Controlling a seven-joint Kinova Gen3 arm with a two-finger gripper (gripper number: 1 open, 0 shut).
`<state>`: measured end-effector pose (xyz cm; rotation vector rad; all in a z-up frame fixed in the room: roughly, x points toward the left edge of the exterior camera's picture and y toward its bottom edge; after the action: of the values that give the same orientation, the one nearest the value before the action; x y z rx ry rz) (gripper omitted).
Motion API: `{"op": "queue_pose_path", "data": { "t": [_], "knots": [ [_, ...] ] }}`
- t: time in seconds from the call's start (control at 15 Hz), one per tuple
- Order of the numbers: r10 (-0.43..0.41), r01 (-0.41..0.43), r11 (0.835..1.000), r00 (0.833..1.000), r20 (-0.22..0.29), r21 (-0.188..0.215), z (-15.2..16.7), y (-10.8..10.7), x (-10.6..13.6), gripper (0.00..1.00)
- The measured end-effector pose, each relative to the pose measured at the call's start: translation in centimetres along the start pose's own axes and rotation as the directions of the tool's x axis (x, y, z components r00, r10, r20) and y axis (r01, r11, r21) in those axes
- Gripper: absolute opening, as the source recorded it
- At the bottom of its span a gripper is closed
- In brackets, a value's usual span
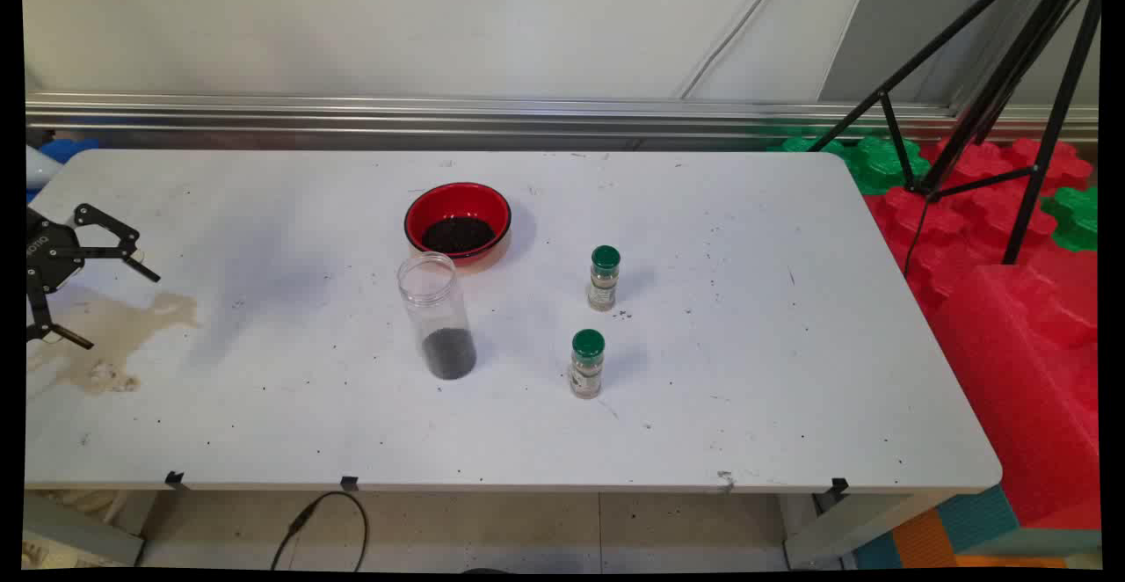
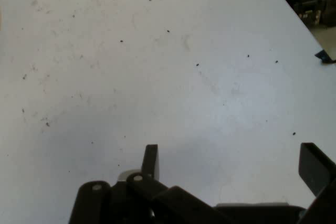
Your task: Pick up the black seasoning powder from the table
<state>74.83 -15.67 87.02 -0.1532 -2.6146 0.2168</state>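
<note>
Gripper [image 1: 110,305], fingers spread and empty, hangs over the stained left table [image 1: 703,406], well apart from the jar [image 1: 437,316].

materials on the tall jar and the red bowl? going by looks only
Tall jar: clear and colourless, dark granules showing through its wall; likely plastic, glass not ruled out. No lid on it.
Red bowl: glossy red inside with a black rim, smooth sheen; looks like plastic or lacquered melamine. It also holds dark granules.
</note>
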Motion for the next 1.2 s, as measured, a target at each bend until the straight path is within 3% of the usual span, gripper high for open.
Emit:
{"op": "queue_pose_path", "data": {
  "t": [0.73, 1.2],
  "knots": [
    [-0.088, 0.088, 0.996, 0.996, -0.021, 0.021, 0.7, -2.0, 2.2, 1.0],
    [-0.182, 0.184, 0.982, 0.982, -0.048, 0.043, 2.0, -3.8, 4.4, 1.0]
  ]
}}
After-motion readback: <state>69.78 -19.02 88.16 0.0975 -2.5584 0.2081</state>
